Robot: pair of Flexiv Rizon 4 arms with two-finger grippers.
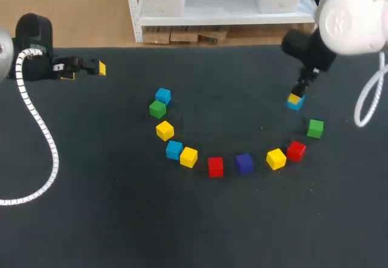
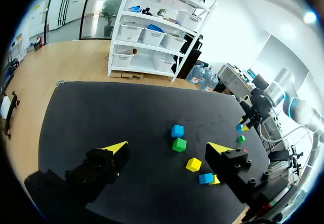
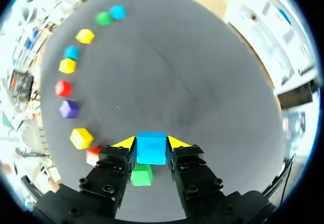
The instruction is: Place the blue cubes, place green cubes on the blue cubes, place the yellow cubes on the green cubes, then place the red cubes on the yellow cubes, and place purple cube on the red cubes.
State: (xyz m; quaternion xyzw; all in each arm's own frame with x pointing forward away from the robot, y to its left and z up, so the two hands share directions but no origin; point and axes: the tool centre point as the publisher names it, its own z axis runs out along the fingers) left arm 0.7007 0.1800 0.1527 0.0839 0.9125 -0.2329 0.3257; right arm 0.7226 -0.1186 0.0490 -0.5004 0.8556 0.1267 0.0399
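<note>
- At the far left of the desk [image 1: 91,219], the left gripper [image 1: 85,70] hangs with its fingers spread wide, holding nothing.
- Across the middle, loose cubes lie in an arc; an upper blue cube [image 1: 162,95] and a lower blue cube [image 1: 174,150] sit on its left half.
- Rightward, the right gripper [image 1: 296,98] pinches a third blue cube [image 3: 151,150], near a green cube [image 1: 315,128].
- Likely step: laying the blue base. The next move calls for setting this cube flat on bare desk, then letting go.

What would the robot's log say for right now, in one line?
right gripper: shut on blue cube | left gripper: open, empty | stacks: none yet
</note>
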